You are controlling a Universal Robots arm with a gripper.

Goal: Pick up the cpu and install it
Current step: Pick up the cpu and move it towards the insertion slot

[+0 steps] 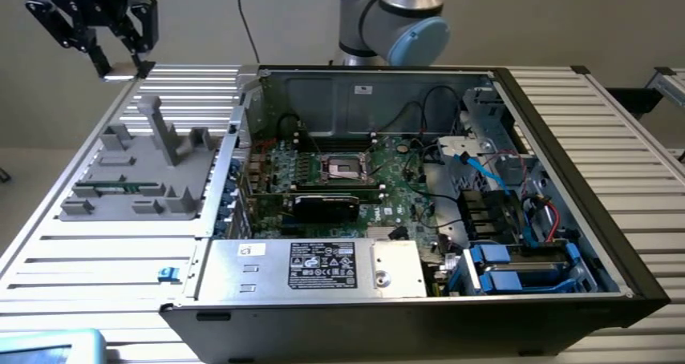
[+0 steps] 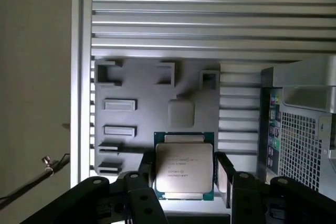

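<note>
Claw: your gripper (image 1: 120,59) is clamped on the cpu (image 2: 184,166), with a finger on each of two opposite edges.
Cpu position: held in the air over the far corner of the slatted table (image 1: 107,260), at the exterior view's left.
Beneath: the grey parts tray (image 2: 157,103), apart from the chip.
Key relation: you will find the cpu socket (image 1: 345,167) well apart, lower and toward the exterior view's right, inside the open computer case (image 1: 428,332).
Long axis: none to speak of; the chip is near square.
</note>
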